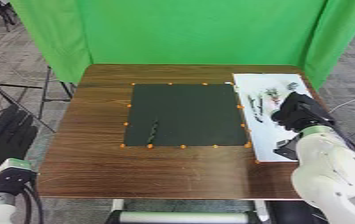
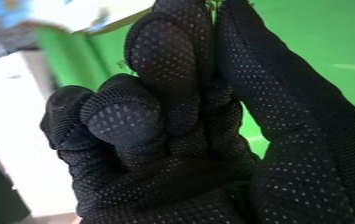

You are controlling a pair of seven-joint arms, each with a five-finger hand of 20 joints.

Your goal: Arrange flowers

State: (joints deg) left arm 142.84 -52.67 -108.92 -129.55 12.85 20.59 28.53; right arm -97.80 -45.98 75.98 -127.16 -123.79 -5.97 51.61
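Observation:
A dark twisted stem [image 1: 153,133] lies on the dark square mat [image 1: 187,107], near its front left. On the white board [image 1: 271,142] at the right are dark stems [image 1: 255,107] and a small green-and-pink sprig [image 1: 272,93]. My right hand [image 1: 300,111] is over the board, just right of these pieces. In the right wrist view, that right hand [image 2: 178,165] has its thumb tip against a finger, with thin plant bits [image 2: 212,4] showing at the pinch; most of that piece is hidden. My left hand [image 1: 5,132] is beside the table's left edge, fingers relaxed.
Small orange markers [image 1: 183,146] line the mat's edges. A greyish item [image 1: 292,86] is at the board's back right. The brown table [image 1: 85,150] extends around the mat, with a green curtain [image 1: 191,32] behind it. Tripod legs [image 1: 13,86] stand at the left.

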